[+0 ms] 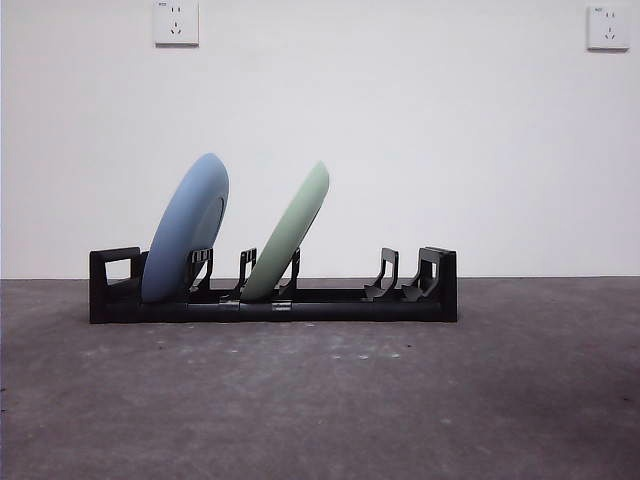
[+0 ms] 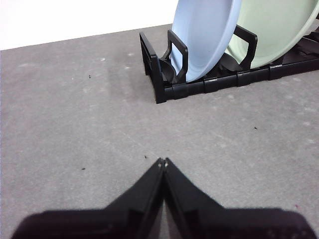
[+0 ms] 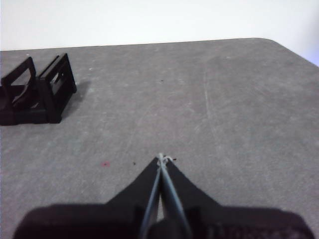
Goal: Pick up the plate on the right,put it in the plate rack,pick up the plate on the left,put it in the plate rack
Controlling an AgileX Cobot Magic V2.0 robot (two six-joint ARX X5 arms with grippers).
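Observation:
The black plate rack (image 1: 330,300) stands across the middle of the grey table. A blue plate (image 1: 187,238) leans in its left slots and a pale green plate (image 1: 290,236) leans beside it, both tilted to the right. In the left wrist view the blue plate (image 2: 202,35) and green plate (image 2: 276,30) sit in the rack (image 2: 199,87) some way off from my left gripper (image 2: 163,162), which is shut and holds nothing. My right gripper (image 3: 160,158) is shut over bare table, with the rack's empty right end (image 3: 37,94) off to one side.
Two wall sockets (image 1: 176,22) (image 1: 608,27) sit high on the white wall behind. The table's rounded far corner (image 3: 279,45) shows in the right wrist view. Neither arm appears in the front view.

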